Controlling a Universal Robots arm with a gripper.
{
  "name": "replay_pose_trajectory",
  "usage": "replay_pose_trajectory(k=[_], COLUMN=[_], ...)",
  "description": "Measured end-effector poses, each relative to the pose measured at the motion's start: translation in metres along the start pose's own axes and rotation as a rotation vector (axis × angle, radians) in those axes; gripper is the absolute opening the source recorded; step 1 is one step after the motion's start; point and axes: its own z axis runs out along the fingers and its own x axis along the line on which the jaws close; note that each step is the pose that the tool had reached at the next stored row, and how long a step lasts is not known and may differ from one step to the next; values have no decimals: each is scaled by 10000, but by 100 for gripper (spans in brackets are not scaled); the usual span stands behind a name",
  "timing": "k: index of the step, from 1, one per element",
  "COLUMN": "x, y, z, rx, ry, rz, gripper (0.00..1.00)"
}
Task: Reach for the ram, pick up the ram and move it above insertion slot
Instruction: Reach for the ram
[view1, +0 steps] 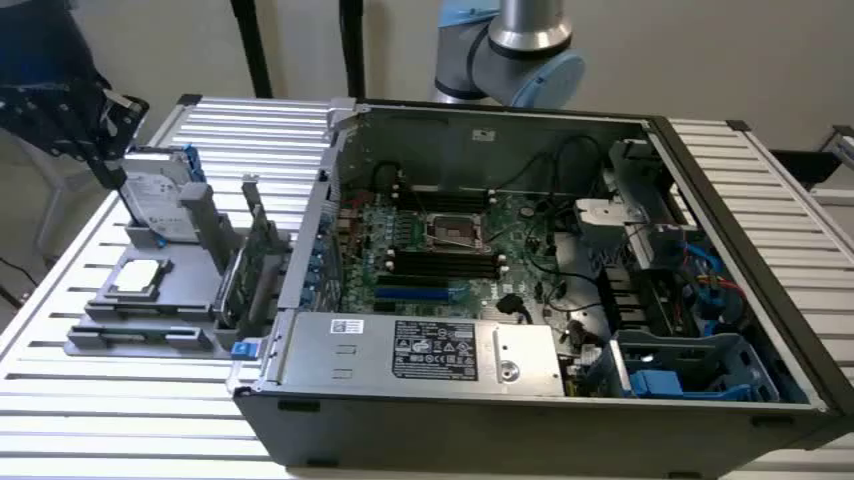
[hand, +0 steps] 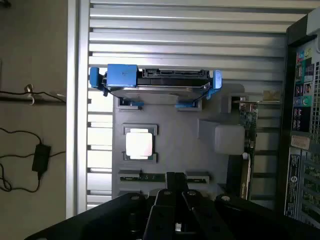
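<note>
The pincer (hand: 176, 181) (clenched or released, I cannot tell) hangs over the ram (hand: 142, 176), stood on edge in the tray (hand: 175, 125) at the exterior view's lower left, probably to offer its top edge.

In the wrist view the gripper (hand: 176, 184) covers the middle of the ram (hand: 142, 177), and its own body runs off the picture's edge. In the exterior view the arm (view1: 527, 45) is cut off above and the computer case (view1: 534, 420) below.
</note>
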Motion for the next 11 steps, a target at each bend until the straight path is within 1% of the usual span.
replay_pose_trajectory(k=[11], x=[0], y=[0], z=[0], rx=[0], ry=[0], rz=[0], gripper=[11])
